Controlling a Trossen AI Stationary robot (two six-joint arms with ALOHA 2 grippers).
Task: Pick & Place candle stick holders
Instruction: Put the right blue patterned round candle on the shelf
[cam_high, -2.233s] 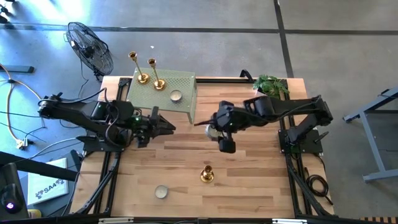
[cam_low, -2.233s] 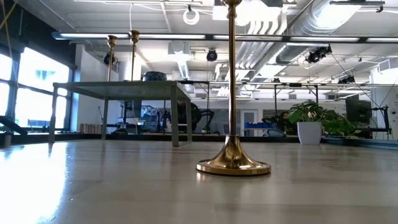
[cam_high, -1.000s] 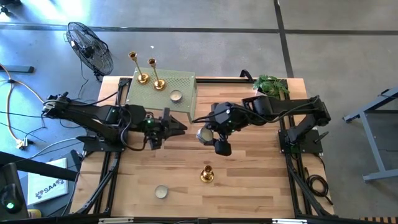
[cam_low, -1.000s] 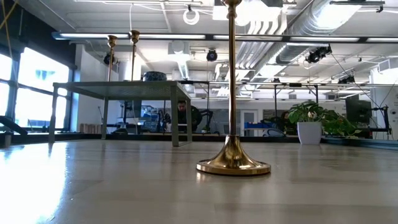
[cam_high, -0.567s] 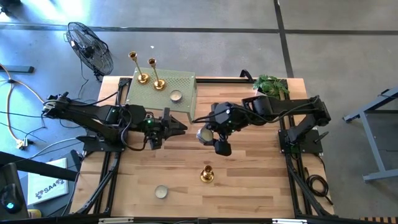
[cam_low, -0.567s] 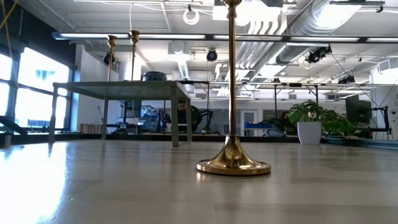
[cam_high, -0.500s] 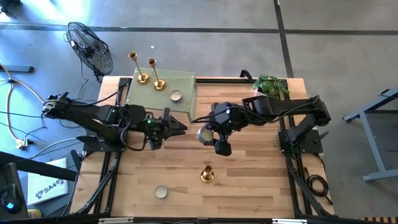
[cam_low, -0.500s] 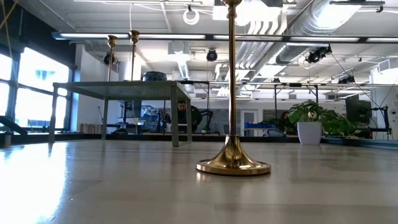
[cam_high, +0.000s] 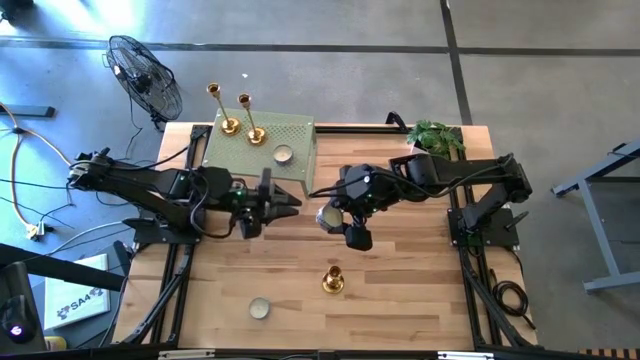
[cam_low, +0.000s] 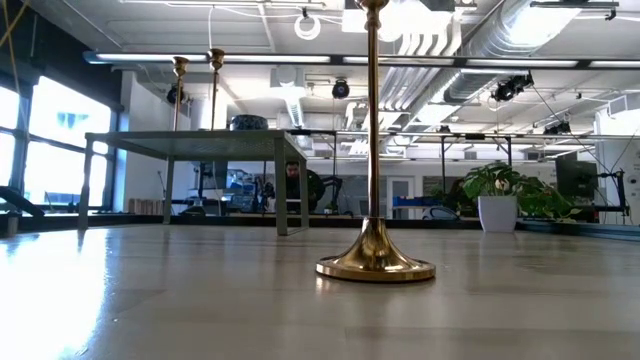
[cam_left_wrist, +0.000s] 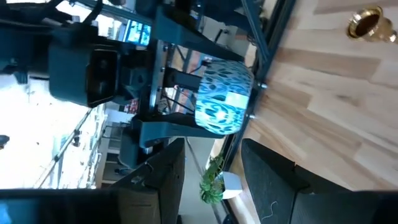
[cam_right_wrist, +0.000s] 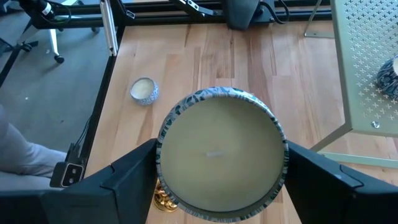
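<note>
High view | wooden table (cam_high: 400, 290) | right hand (cam_high: 330, 217) pinching candle jar (cam_right_wrist: 221, 152) | left hand (cam_high: 292, 203) spread

Blue-patterned candle jar (cam_left_wrist: 222, 96) in the right gripper (cam_left_wrist: 186, 93), above wooden table (cam_left_wrist: 323, 106)

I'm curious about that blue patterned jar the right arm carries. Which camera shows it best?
The right wrist view: the jar fills the frame between the right pincer's fingers, top showing. The left wrist view shows its patterned side; the high view shows it small; the low view misses it.

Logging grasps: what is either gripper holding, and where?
Right gripper clamps a blue-patterned candle jar by its sides; left gripper holds nothing.
</note>
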